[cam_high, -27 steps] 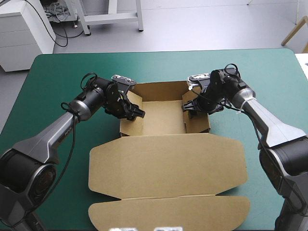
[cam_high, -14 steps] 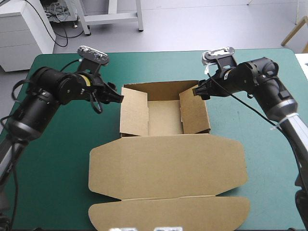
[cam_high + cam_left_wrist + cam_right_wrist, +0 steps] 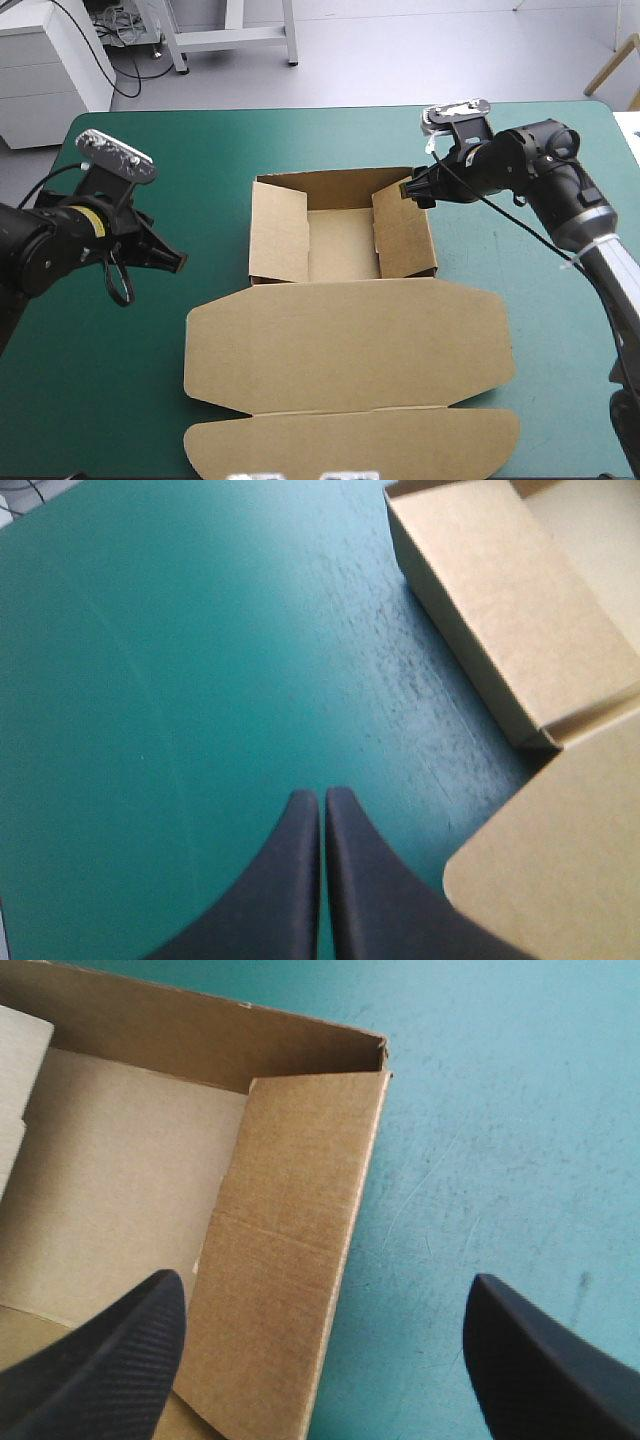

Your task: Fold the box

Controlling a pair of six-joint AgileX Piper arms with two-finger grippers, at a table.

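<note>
The right gripper [image 3: 325,1285] stood released, its black fingers wide apart. One finger was over the inside of the box [image 3: 340,240] and the other outside it, straddling the right wall [image 3: 300,1220] near the box's far corner. The left gripper [image 3: 322,798] was clenched on nothing, over the teal-green cover [image 3: 120,390] and well apart from the box's left wall [image 3: 276,235]. The box sat on the cover as an open tray, its lid [image 3: 350,335] flat on its near side.

The step in hand appeared to be seating the right wall. Recommended procedure:
- Descend squarely over the wall.
- Pinch low, toward the floor crease.
- Avoid dragging the tray.
- Brace the left wall with the left gripper.
</note>
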